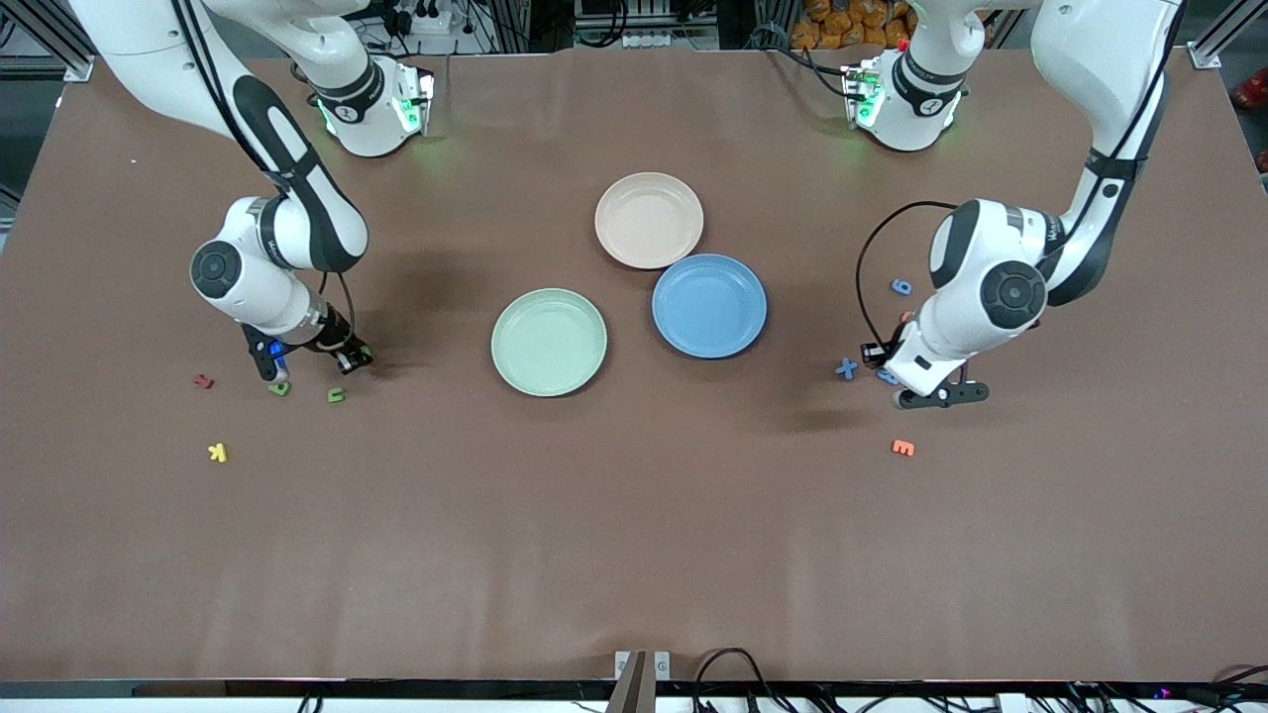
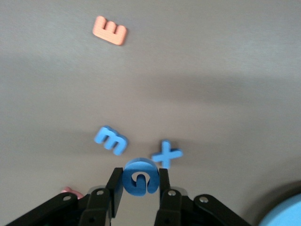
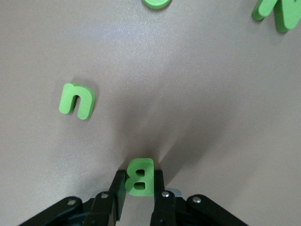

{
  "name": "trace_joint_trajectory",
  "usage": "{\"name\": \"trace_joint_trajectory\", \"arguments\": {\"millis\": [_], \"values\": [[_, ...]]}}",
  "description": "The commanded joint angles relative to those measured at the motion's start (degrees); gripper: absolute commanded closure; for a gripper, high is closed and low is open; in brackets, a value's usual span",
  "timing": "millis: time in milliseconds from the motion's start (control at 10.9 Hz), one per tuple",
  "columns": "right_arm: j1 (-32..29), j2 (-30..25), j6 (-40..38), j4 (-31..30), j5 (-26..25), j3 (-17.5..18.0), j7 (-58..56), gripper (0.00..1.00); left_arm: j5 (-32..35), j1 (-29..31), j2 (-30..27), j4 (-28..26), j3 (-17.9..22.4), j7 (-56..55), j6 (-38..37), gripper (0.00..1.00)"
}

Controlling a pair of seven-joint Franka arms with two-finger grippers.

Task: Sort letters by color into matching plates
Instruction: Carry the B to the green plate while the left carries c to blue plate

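Note:
My left gripper (image 2: 139, 173) is shut on a round blue letter (image 2: 139, 181), low over the table at the left arm's end (image 1: 941, 394). Just under it lie a blue "m" (image 2: 111, 139) and a blue "x" (image 2: 166, 154); a blue "6" (image 1: 900, 286) lies farther from the front camera. My right gripper (image 3: 140, 175) is shut on a green "B" (image 3: 140, 179), low over the right arm's end (image 1: 309, 358). A green "n" (image 3: 76, 100) and two more green letters (image 3: 277, 12) lie on the table close by. The pale green plate (image 1: 549, 342) and blue plate (image 1: 709, 305) sit mid-table.
A beige-pink plate (image 1: 649, 220) sits beside the blue one, farther from the front camera. An orange "E" (image 1: 902, 448) lies near my left gripper. A red letter (image 1: 203, 380) and a yellow one (image 1: 218, 453) lie near my right gripper.

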Motion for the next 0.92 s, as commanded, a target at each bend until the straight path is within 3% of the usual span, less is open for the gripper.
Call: {"name": "trace_joint_trajectory", "arguments": {"millis": [0,368,827], "values": [[0.34,-1.74,-0.42,-1.06,-0.36,-0.11,-3.36,0.78,1.07,-1.57,-0.3,0.9,-3.71,-9.76,-1.96,1.0],[1.22,-2.18,-1.04,0.17,-1.25,0.15,-21.07,0.83,1.15,-8.95,-0.13,0.9,-3.81,-19.27,-1.96,1.0],[1.13,-2.36,-4.47,0.53,-1.25,0.06,-47.9,0.82,1.15,-14.23,-0.13,0.9,-3.81,-27.72,-1.96,1.0]]}}
